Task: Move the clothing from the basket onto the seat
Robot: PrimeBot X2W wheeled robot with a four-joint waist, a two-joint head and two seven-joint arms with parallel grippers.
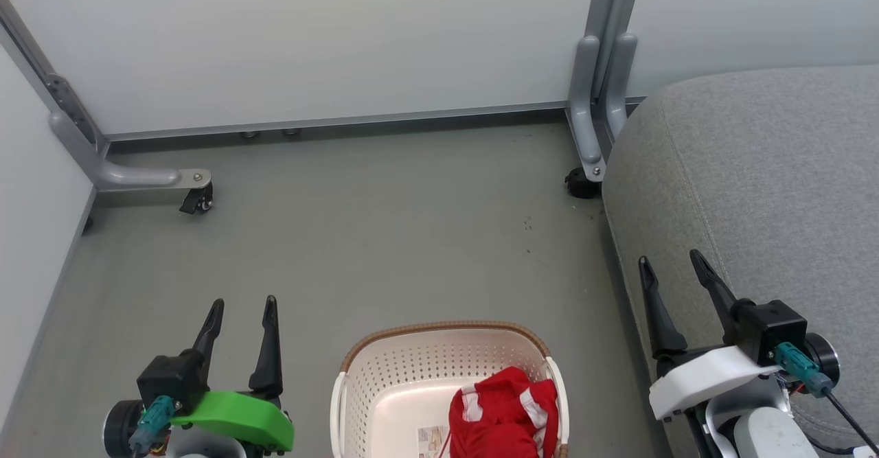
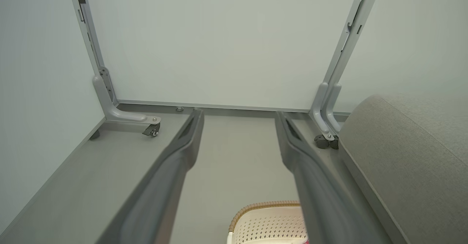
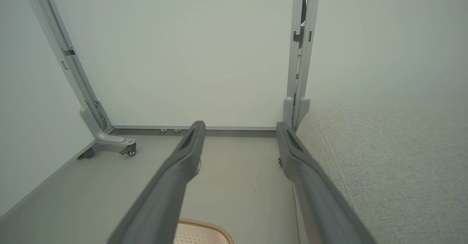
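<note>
The cream perforated basket point(image 1: 402, 375) with a brown rim stands on the floor at the bottom centre of the head view. Red clothing point(image 1: 505, 413) with white stripes lies bunched in its right half. The grey seat point(image 1: 762, 169) fills the right side. My left gripper point(image 1: 244, 301) is open, left of the basket, with nothing between its fingers. My right gripper point(image 1: 669, 257) is open over the seat's left edge, right of the basket. The left wrist view catches the basket rim point(image 2: 263, 204) and the seat point(image 2: 406, 156). The right wrist view has the seat point(image 3: 384, 156) and the basket rim point(image 3: 204, 225).
White partition panels on grey frames close off the back and the left. A caster foot point(image 1: 196, 200) sits on the floor at the left and another caster point(image 1: 582, 182) stands by the seat's corner. Grey floor point(image 1: 384, 238) stretches between the basket and the back panel.
</note>
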